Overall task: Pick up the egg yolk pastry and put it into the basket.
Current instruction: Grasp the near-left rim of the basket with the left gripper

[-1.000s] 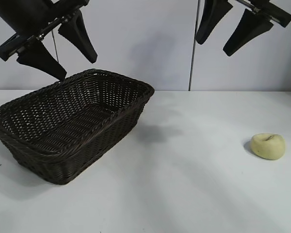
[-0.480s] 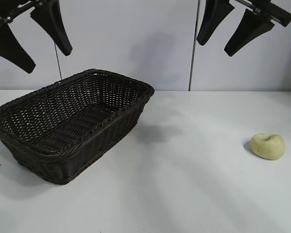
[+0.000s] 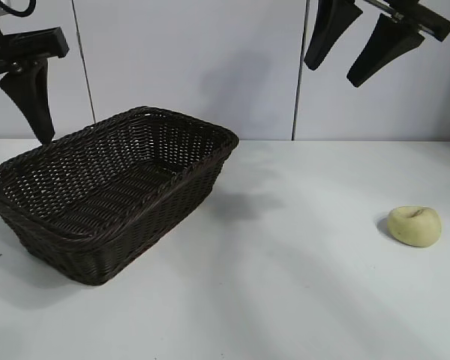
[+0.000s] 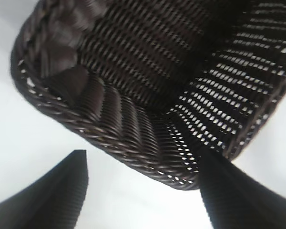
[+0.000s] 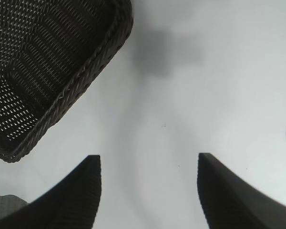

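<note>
The egg yolk pastry [image 3: 414, 225], a pale yellow-green lump with a creased top, lies on the white table at the right. The dark brown wicker basket [image 3: 112, 187] stands at the left, with nothing in it. My left gripper [image 3: 15, 141] hangs open and empty at the far left, above the basket's left end; the left wrist view shows its open jaws [image 4: 143, 155] over the basket's rim [image 4: 133, 148]. My right gripper [image 3: 332, 74] is open and empty, high at the top right, up and left of the pastry. Its wrist view [image 5: 148, 156] shows bare table between the fingers and the basket [image 5: 62, 71] farther off.
The white table [image 3: 285, 285] stretches between basket and pastry. A grey wall panel [image 3: 195, 60] stands behind the table's back edge.
My left gripper has swung left and turned, from above the basket's back left corner to the frame's left edge. The right gripper, basket and pastry have not moved.
</note>
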Controlling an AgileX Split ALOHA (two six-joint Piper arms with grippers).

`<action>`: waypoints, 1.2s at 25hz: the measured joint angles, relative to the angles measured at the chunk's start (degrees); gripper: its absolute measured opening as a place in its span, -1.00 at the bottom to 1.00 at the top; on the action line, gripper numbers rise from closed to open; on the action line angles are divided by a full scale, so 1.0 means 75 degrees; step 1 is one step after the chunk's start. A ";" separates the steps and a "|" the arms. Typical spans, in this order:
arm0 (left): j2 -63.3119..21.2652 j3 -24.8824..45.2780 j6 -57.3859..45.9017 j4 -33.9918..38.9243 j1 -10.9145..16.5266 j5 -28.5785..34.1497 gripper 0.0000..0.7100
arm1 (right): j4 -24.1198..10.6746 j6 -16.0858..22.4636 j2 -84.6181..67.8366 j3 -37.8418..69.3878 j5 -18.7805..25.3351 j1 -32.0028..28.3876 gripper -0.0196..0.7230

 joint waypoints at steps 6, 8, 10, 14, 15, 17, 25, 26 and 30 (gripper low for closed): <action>0.0000 0.0009 -0.1076 0.0145 0.0014 -0.0048 0.37 | 0.0000 0.0000 0.0000 0.0000 0.0000 0.0000 0.22; 0.0000 0.0009 -0.1614 0.0154 0.0026 -0.0050 0.37 | 0.0000 0.0000 0.0000 0.0000 0.0000 0.0000 0.22; 0.0000 0.0009 -0.2179 0.0131 0.0104 -0.0050 0.37 | 0.0000 0.0000 0.0000 0.0000 0.0000 0.0000 0.22; 0.0000 0.0009 -0.3276 0.0130 0.0457 0.0200 0.37 | 0.0000 0.0000 0.0000 0.0000 0.0000 0.0000 0.22; 0.0000 0.0009 -0.3372 0.0137 0.0507 0.0238 0.37 | 0.0000 0.0000 0.0000 0.0000 0.0008 0.0000 0.22; 0.0000 0.0009 -0.3427 0.0065 0.0529 0.0281 0.37 | 0.0000 0.0000 0.0000 0.0000 0.0008 0.0000 0.22; 0.0000 0.0060 -0.3532 -0.0422 0.0529 -0.0048 0.37 | 0.0000 0.0000 0.0000 0.0000 0.0008 0.0000 0.22; 0.0000 0.0124 -0.3540 -0.0422 0.0529 -0.0062 0.37 | 0.0000 0.0000 0.0000 0.0000 0.0008 0.0000 0.22; -0.0010 0.0683 -0.3594 -0.0505 0.0529 -0.0164 0.37 | 0.0000 0.0000 0.0000 0.0000 0.0008 0.0000 0.22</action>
